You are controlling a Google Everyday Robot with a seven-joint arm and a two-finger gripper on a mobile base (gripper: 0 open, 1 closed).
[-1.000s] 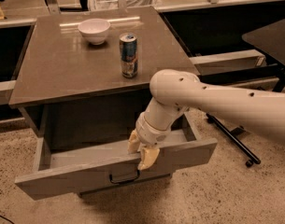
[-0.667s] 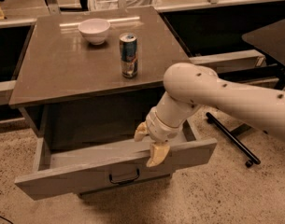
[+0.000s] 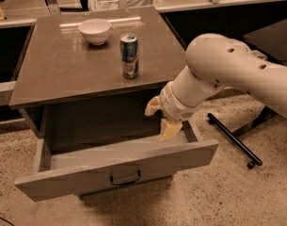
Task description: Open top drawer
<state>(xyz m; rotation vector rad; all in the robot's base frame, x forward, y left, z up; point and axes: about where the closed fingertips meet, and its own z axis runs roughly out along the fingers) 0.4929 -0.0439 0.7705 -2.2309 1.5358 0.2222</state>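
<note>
The top drawer (image 3: 86, 171) is pulled far out of the grey-brown cabinet, and its inside looks empty. Its flat front panel carries a small black loop handle (image 3: 125, 177) at centre. My gripper (image 3: 161, 119) hangs on the white arm over the drawer's right rear part, above and behind the front panel and to the right of the handle. Its two yellowish fingers (image 3: 170, 130) are spread apart and hold nothing. No lower drawers show in this view.
On the cabinet top (image 3: 53, 74) stand a white bowl (image 3: 95, 30) at the back and a blue-and-silver can (image 3: 129, 55) near the front edge. A black chair-base leg (image 3: 232, 140) lies on the speckled floor at the right. Counters run along the back.
My gripper has moved up and to the right, off the drawer's front edge near the handle and over the drawer's right side. The drawer stays pulled out.
</note>
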